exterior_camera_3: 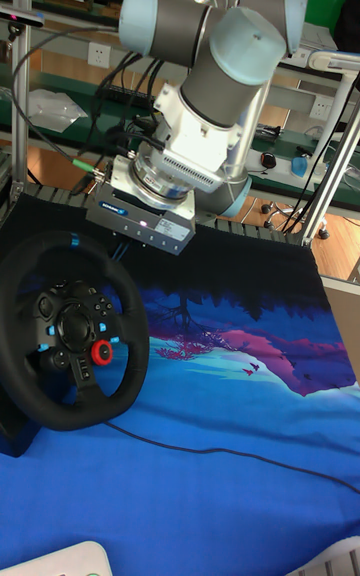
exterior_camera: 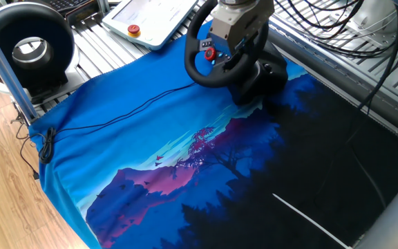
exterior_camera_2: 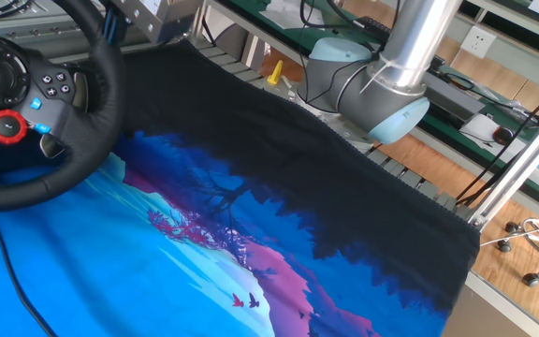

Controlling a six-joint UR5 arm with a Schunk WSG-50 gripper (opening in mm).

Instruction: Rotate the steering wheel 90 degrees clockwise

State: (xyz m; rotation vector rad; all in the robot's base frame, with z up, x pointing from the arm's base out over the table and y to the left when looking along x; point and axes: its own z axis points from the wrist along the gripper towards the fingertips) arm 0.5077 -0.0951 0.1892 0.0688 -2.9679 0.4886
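The steering wheel (exterior_camera: 216, 66) is a black round racing wheel standing on its bulky black base (exterior_camera: 264, 76) at the back of the table. Its hub (exterior_camera_2: 7, 84) carries a red knob and small blue buttons. A blue stripe (exterior_camera_3: 72, 239) marks the rim near the top. My gripper (exterior_camera: 240, 40) is at the wheel's upper right rim, seen just behind it in the tall fixed view (exterior_camera_3: 125, 241) and at the top edge in the other fixed view (exterior_camera_2: 124, 19). The rim hides most of the fingers, which appear closed on it.
A blue landscape-print cloth (exterior_camera: 150, 173) covers the table, and a thin black cable (exterior_camera: 116, 117) runs across it. A black ring-shaped device with a silver-white centre (exterior_camera: 30, 48) and a white pendant (exterior_camera: 147, 17) lie at the back left. The arm's base (exterior_camera_2: 372, 84) stands beyond the far edge.
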